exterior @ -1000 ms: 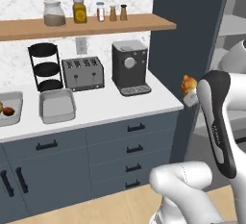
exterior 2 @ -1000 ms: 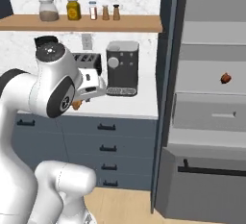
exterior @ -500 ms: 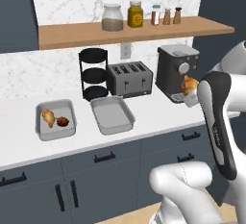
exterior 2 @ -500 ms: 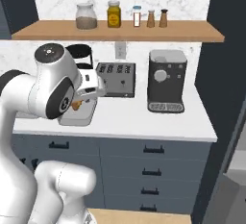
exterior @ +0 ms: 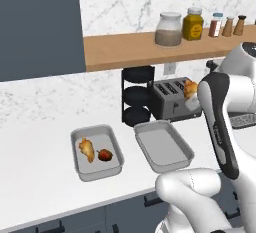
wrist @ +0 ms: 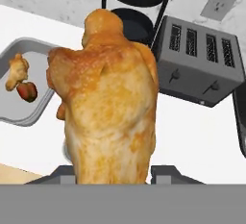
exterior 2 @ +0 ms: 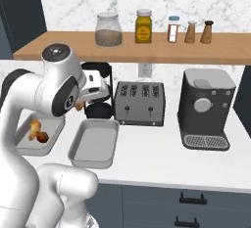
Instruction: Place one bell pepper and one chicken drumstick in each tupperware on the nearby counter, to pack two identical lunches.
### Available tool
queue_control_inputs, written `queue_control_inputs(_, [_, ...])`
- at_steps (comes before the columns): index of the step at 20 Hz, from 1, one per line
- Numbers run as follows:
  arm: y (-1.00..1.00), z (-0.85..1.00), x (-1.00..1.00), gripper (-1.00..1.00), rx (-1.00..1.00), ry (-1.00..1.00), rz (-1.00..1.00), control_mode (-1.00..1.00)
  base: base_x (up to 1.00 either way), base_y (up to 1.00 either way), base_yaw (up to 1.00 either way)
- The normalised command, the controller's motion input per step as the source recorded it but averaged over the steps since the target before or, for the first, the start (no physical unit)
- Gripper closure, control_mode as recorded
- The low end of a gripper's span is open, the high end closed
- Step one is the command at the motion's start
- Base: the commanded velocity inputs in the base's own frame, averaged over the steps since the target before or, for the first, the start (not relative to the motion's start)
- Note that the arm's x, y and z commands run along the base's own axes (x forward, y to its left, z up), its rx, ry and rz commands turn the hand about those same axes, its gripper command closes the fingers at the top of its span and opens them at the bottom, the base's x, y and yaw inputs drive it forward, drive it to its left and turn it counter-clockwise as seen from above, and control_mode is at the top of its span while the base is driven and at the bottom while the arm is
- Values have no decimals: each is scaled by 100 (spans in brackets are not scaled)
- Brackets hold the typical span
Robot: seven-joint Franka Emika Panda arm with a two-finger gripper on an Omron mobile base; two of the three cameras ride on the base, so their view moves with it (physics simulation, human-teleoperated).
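Observation:
My gripper [exterior: 192, 99] is shut on a golden chicken drumstick [exterior: 190, 88], held in the air in front of the toaster, above and right of the trays. In the hand view the held drumstick [wrist: 110, 112] looms large. The left tupperware [exterior: 97, 127] on the white counter [exterior: 40, 177] holds one chicken drumstick [exterior: 86, 149] and one red bell pepper [exterior: 104, 155]. To its right, the second tupperware [exterior: 162, 147] has nothing in it. The right base view shows the filled tupperware [exterior 2: 54, 129] partly behind my arm, beside the bare one [exterior 2: 95, 141].
A grey toaster [exterior: 172, 97] and a black tiered rack [exterior: 137, 97] stand at the wall behind the trays. A coffee machine [exterior 2: 206, 107] is further right. A wooden shelf [exterior 2: 147, 51] with jars hangs overhead.
The base has driven left along the counter, so the whole scene slid right and both trays came into view. The gripper still holds the drumstick.

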Motion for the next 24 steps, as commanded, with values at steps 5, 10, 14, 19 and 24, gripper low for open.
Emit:
queue_control_inputs(5, [-1,-100,59,100,8,16,6,-100,0,0,0])
queue_control_inputs(10, [25,-100,95,100,-1,34,0,-100,0,0,0])
queue_control_inputs(14, [11,-100,72,100,0,36,-1,-100,0,0,0])
queue_control_inputs(19, [0,-100,1,100,0,11,0,-100,0,0,0])
queue_control_inputs(24, [0,-92,4,100,0,3,0,-100,0,0,0])
